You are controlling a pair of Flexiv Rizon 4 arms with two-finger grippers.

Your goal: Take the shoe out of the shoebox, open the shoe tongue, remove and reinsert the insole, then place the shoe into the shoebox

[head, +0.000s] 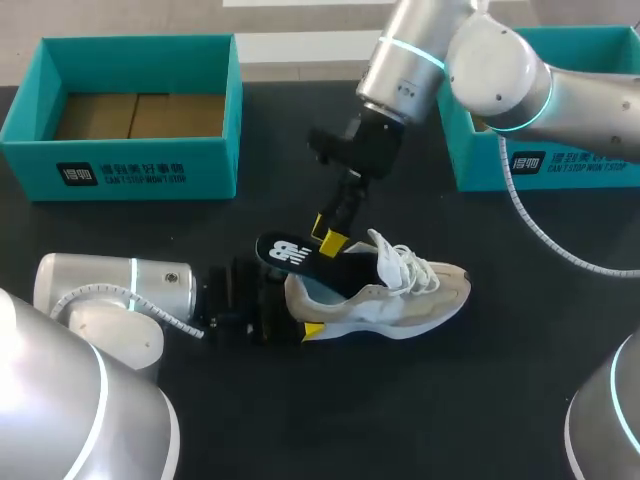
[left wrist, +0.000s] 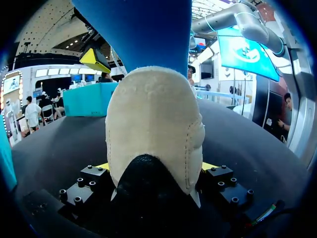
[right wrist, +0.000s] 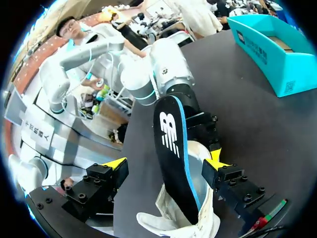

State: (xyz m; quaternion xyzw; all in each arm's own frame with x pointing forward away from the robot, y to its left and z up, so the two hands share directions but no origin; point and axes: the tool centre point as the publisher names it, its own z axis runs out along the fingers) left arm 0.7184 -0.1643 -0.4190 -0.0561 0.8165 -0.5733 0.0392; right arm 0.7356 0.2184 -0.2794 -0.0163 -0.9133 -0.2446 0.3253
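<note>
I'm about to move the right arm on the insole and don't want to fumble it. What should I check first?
1. Left end effector clamps the heel of the beige sneaker with white laces: ok.
2. Sneaker upright on the black table: ok.
3. Black insole with a blue edge lies between the fingers of the right end effector: ok.
4. Those fingers grip the insole: not ok, gaps on both sides.
5. Insole's front end seated inside the sneaker: cannot tell.
6. Teal cardboard shoebox open and empty: ok.
</note>
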